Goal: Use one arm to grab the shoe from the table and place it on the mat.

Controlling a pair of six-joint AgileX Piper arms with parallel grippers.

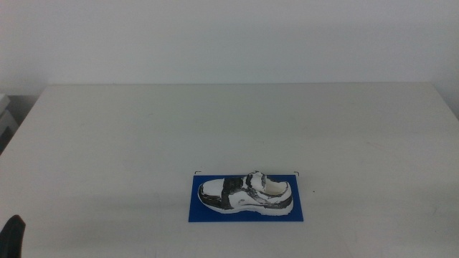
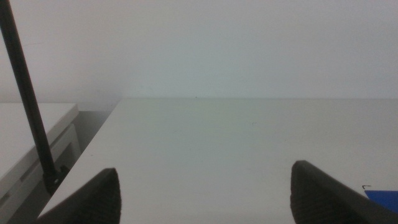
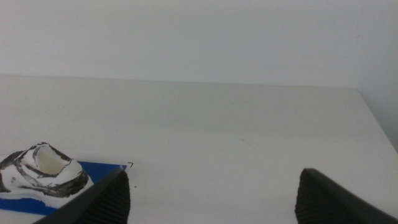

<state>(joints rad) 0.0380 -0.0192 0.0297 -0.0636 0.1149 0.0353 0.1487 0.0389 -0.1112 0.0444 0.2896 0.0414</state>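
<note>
The white sneaker with black patches (image 1: pixel 247 193) lies flat on the blue mat (image 1: pixel 201 211) near the front middle of the table (image 1: pixel 229 122), toe to the left. Its heel (image 3: pixel 43 171) and a strip of the mat (image 3: pixel 99 168) show in the right wrist view. A corner of the mat (image 2: pixel 382 198) shows in the left wrist view. My left gripper (image 2: pixel 205 196) is open and empty, drawn back by the table's front left corner; its dark tip (image 1: pixel 11 233) shows at the bottom left. My right gripper (image 3: pixel 211 199) is open and empty, back from the shoe, out of the middle view.
A white cabinet (image 2: pixel 31 137) and a thin black pole (image 2: pixel 25 99) stand beyond the table's left edge. A white wall lies behind the table. Tiny black corner marks (image 1: pixel 196 173) sit by the mat's far edge.
</note>
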